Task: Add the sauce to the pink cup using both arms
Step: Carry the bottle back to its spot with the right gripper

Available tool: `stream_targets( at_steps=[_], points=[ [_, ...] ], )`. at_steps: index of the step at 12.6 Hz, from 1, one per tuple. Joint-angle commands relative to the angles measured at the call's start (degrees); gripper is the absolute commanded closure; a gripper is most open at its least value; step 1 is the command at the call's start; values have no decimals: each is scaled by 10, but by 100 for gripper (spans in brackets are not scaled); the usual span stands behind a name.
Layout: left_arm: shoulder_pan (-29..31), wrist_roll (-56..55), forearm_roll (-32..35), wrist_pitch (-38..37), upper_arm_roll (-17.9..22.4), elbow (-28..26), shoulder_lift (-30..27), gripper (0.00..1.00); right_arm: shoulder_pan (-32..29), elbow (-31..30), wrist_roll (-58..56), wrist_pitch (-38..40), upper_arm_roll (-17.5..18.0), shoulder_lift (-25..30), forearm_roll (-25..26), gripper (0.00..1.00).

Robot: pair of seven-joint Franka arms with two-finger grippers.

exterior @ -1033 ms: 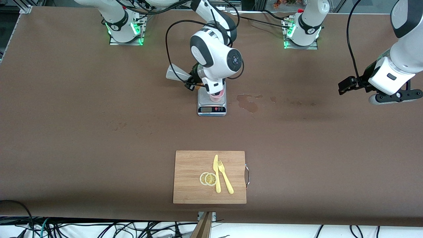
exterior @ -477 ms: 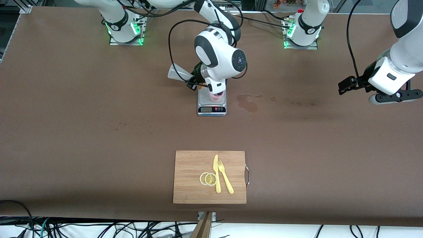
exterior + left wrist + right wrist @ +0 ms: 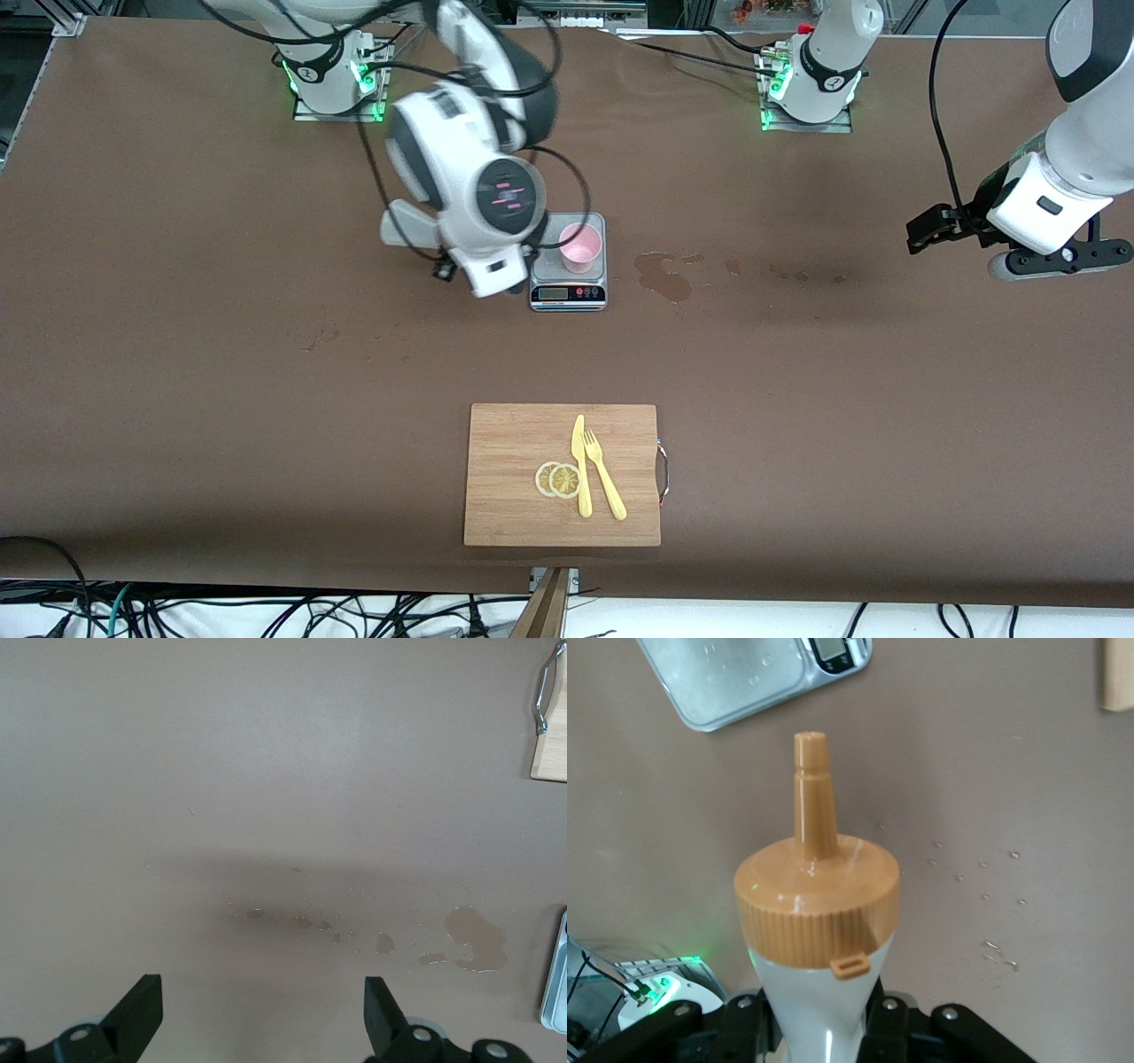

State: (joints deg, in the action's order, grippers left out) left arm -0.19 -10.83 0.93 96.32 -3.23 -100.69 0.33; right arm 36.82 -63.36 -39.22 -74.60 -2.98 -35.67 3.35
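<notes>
The pink cup (image 3: 580, 246) stands upright on a grey kitchen scale (image 3: 596, 271), and nothing covers it. My right gripper (image 3: 822, 1014) is shut on the whitish body of the sauce bottle (image 3: 819, 895), whose orange nozzle cap points away from the wrist. In the front view the bottle's base (image 3: 404, 229) sticks out from under the right wrist. That wrist hangs over the table beside the scale, toward the right arm's end. My left gripper (image 3: 926, 232) waits open over the table at the left arm's end, with nothing between its fingers (image 3: 142, 1003).
A brown stain (image 3: 664, 276) marks the table beside the scale, toward the left arm's end. A wooden cutting board (image 3: 514, 443) near the front edge carries two lemon slices (image 3: 558, 479), a yellow knife (image 3: 581, 470) and a yellow fork (image 3: 605, 478).
The right arm has swung away from above the cup toward the right arm's end, taking the bottle along. The cup is now uncovered. The left arm has not moved.
</notes>
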Motion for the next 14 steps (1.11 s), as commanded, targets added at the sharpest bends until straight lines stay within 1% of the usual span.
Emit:
stream_targets(
  at_steps=[1, 3, 4, 5, 6, 7, 10, 12, 14],
  points=[
    [-1, 13, -4, -5, 1, -7, -12, 0, -91, -64, -86, -27, 38, 69, -40, 86],
    [-1, 13, -4, -5, 1, -7, -12, 0, -155, -109, -170, -58, 43, 112, -86, 85],
    [-1, 12, -4, -6, 1, -7, -12, 0, -189, -120, -221, -67, 52, 125, -107, 85],
    [-1, 13, -4, -5, 1, -7, -12, 0, -233, -130, -264, -73, 73, 137, -127, 85],
    [-1, 13, -4, -6, 1, -7, -12, 0, -269, -145, -300, -75, 81, 148, -141, 85],
    [-1, 13, -4, -5, 1, -7, -11, 0, -296, -150, -344, -74, 82, 155, -158, 85],
    [-1, 13, -4, -6, 1, -8, -12, 0, -385, -200, -492, -88, 83, 177, -216, 84],
    [-1, 13, -4, -6, 1, -8, -12, 0, -439, -226, -599, -102, 83, 177, -257, 83],
    [-1, 13, -4, -6, 1, -8, -11, 0, -496, -270, -711, -116, 83, 172, -320, 83]
  ],
)
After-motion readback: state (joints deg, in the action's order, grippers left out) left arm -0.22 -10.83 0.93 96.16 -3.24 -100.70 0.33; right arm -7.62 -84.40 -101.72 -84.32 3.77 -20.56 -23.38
